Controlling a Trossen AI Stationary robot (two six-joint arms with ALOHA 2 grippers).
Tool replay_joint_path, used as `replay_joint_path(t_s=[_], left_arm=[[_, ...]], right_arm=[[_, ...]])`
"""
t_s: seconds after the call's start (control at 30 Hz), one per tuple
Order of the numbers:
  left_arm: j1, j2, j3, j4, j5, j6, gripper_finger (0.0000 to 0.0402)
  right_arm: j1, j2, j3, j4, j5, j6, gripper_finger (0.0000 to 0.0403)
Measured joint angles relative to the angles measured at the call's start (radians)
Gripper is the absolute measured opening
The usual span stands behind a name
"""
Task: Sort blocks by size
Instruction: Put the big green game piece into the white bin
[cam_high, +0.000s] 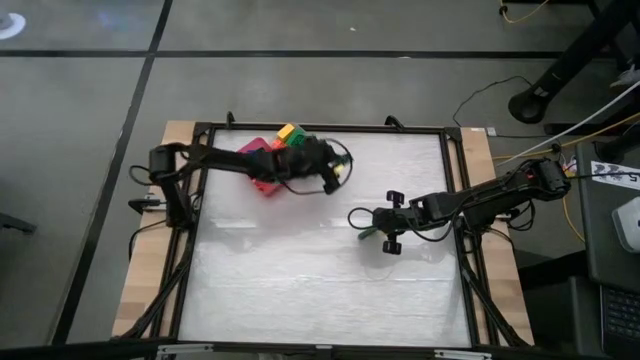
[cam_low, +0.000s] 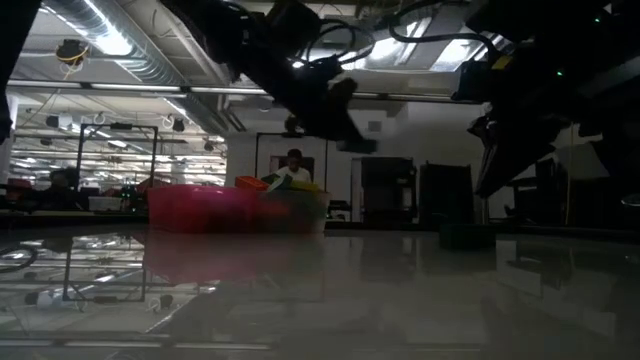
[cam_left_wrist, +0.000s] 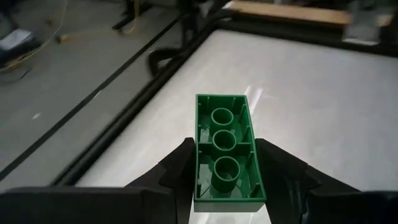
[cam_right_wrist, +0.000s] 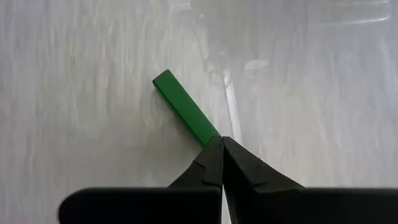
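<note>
My left gripper is shut on a green brick, whose hollow underside with three tubes faces the wrist camera. In the high view this gripper is above the table just right of the trays. My right gripper is shut, its tips at one end of a long green bar that lies flat on the white table. In the low view that bar is a dark block on the table below the right gripper. My left gripper pinches the green brick's two long sides between its two fingers, at the end nearest the wrist. The brick runs along the fingers and sticks out ahead of them. It is lifted clear of the table, underside up. My right gripper's shut fingertips stand over the green bar's end; whether they touch it, I cannot tell.
A pink tray and a clear tray with several coloured blocks stand at the table's far left. A dark frame rims the table. A person sits in the room behind.
</note>
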Motion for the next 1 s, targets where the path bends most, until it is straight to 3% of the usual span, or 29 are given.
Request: replay_joint_path(t_s=[0.47, 1.0], left_arm=[[0.189, -0.064, 0.000, -0.264, -0.007, -0.004, 0.0136], [0.208, -0.071, 0.001, -0.427, -0.007, -0.082, 0.0136]], right_arm=[[0.000, 0.000, -0.001, -0.005, 0.005, -0.002, 0.0005], [0.000, 0.000, -0.001, -0.005, 0.034, -0.002, 0.0005]])
